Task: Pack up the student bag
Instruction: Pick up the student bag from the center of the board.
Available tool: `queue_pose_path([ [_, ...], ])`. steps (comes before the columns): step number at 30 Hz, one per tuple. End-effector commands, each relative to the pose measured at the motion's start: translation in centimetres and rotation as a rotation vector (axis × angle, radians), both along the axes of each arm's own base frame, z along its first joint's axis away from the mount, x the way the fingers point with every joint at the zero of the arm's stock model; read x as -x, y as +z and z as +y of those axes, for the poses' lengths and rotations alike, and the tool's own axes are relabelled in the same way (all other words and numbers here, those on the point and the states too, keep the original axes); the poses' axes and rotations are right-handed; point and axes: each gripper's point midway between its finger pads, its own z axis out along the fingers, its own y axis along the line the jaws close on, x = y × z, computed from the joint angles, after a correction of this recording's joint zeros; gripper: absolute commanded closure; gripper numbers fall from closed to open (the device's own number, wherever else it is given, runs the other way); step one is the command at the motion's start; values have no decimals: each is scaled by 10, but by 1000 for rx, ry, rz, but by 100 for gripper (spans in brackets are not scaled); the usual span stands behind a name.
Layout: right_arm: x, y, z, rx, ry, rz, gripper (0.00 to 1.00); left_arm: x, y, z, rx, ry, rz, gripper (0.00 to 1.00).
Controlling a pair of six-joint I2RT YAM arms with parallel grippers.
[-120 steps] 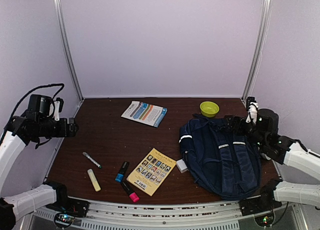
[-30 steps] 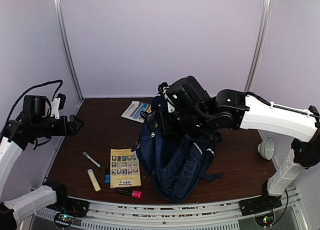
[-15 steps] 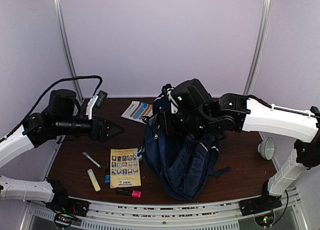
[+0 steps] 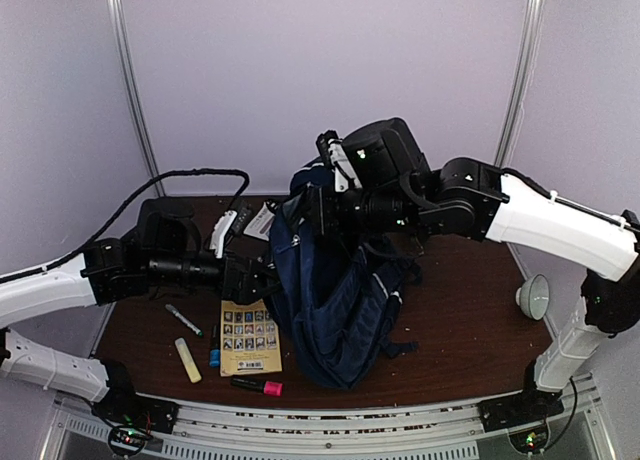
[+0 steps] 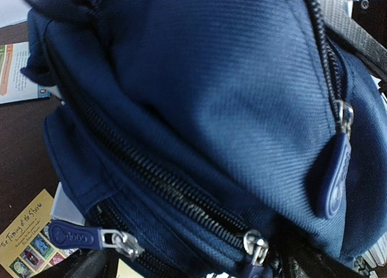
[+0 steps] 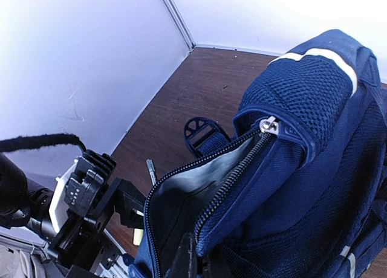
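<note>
The student bag [image 4: 335, 300], navy with a white stripe, hangs upright above the table, its bottom near the tabletop. My right gripper [image 4: 318, 208] is shut on the zipper rim of its main compartment [image 6: 199, 187], which gapes open and shows grey lining. That gripper's fingers [image 6: 188, 263] pinch the rim from above. My left gripper [image 4: 264, 276] is open and presses close to the bag's left side. In the left wrist view the bag's front pockets [image 5: 199, 109] fill the picture, with closed zippers and blue pulls [image 5: 334, 172]. The left gripper [image 5: 193, 271] shows only as dark fingertips [image 5: 84, 267] at the bottom corners.
On the table left of the bag lie a yellow booklet [image 4: 248, 336], a pink marker [image 4: 257, 385], a blue marker [image 4: 214, 358], a yellow highlighter [image 4: 187, 360] and a pen [image 4: 184, 320]. A white-and-blue booklet [image 4: 262, 220] lies behind. An overturned bowl [image 4: 533, 297] sits at the right edge.
The right gripper has lifted the bag higher and slightly left. The left arm has swung in from the left wall to the bag's side, jaws opening a little wider.
</note>
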Motion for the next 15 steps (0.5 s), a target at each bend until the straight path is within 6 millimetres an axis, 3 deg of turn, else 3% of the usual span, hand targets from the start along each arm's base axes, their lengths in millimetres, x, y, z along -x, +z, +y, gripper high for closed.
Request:
queue_pose_path([
  [1, -7, 70, 4, -170, -13, -118, 100, 10, 38, -18, 130, -96, -83, 2],
  [5, -10, 73, 0, -152, -33, -134, 100, 24, 44, -12, 162, -141, -104, 2],
  [10, -13, 75, -2, -146, -51, -150, 100, 20, 52, 8, 190, -40, -119, 2],
  [15, -16, 77, 0, -148, -60, -152, 100, 15, 39, 3, 199, -16, -60, 2],
])
